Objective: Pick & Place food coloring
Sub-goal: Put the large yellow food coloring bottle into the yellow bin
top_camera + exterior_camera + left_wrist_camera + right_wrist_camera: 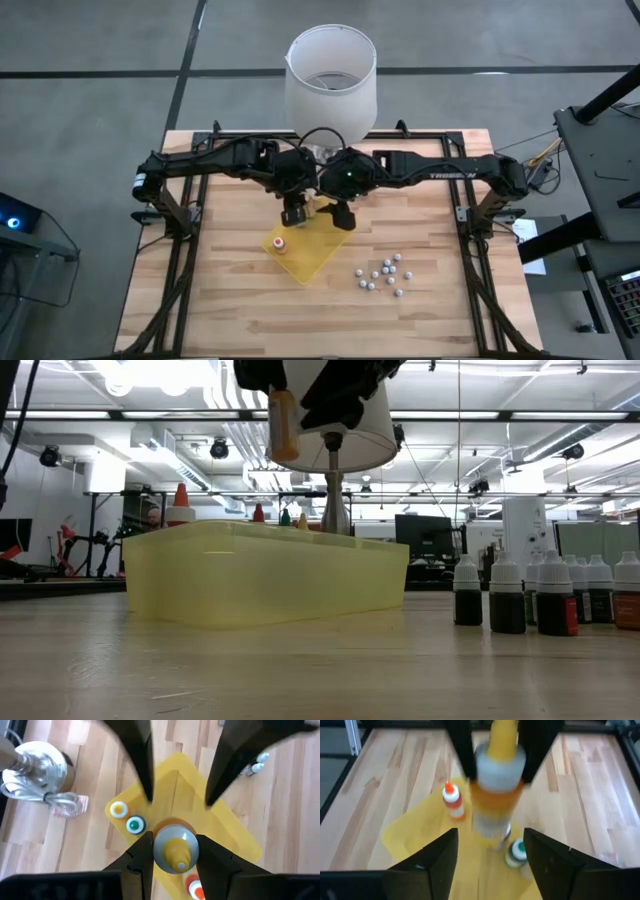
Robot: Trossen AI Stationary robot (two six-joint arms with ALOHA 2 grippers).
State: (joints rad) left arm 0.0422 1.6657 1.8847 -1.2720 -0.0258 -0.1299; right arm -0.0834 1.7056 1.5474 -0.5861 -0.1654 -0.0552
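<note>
A: Bottle's look and place?
B: Bottle (175, 851): pale body, orange liquid, yellow nozzle cap; upright in the air above the yellow tray (318, 250).
A: Pincers?
B: Left pincer (174, 854) clamped on the bottle's neck. Right pincer (490, 851) fingers apart, bottle just beyond them, not touching.

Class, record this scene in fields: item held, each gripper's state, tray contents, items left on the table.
held: small yellow-capped bottle, above the tray
left gripper: shut on that bottle
right gripper: open, close beside it
flat yellow plastic tray: holds orange-capped bottle, green-capped bottle
table: cluster of white-capped bottles
</note>
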